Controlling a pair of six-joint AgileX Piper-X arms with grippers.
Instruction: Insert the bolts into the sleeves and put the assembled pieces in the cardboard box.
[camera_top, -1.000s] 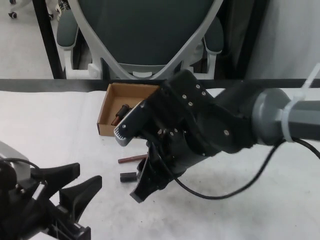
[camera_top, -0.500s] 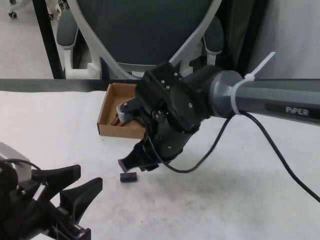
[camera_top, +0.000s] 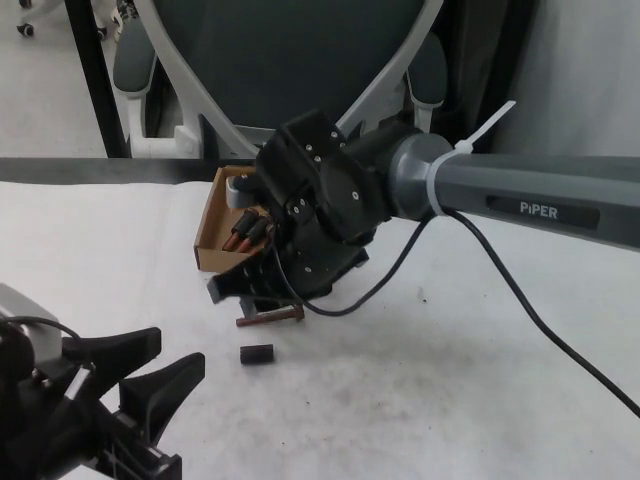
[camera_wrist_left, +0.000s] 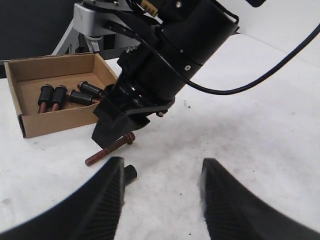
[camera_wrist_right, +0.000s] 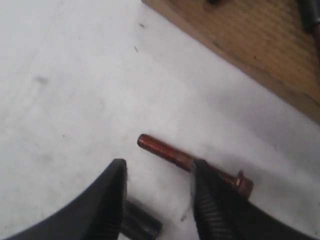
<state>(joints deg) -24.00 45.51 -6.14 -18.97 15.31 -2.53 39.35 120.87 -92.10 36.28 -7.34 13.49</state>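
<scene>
Right wrist view looks down between the spread fingers of the right gripper (camera_wrist_right: 157, 200), which holds nothing, at a copper-coloured bolt (camera_wrist_right: 190, 161) lying flat on the white bench (camera_wrist_right: 60, 75). One finger crosses in front of the shank, the flanged head shows beyond that finger, and the threaded end lies between the two. A short black sleeve (camera_wrist_right: 142, 226) lies just beside the bolt without touching it, and the wall of the box (camera_wrist_right: 250, 55) runs near the bolt's other side. In the left wrist view the box already holds several assembled pieces (camera_wrist_left: 45, 94). The left gripper (camera_wrist_left: 160, 200) is held up near the front of the bench, fingers wide apart and empty. The bolt is probably stiff, small and fairly light metal, and its round shank could roll or skid on the bench when pinched, though the threads should give some bite. The best hold looks to be across the shank close to the head, leaving the threaded end free to enter the sleeve. The sleeve looks light and likely to roll, so it should be clamped around its outside, bore unblocked.
</scene>
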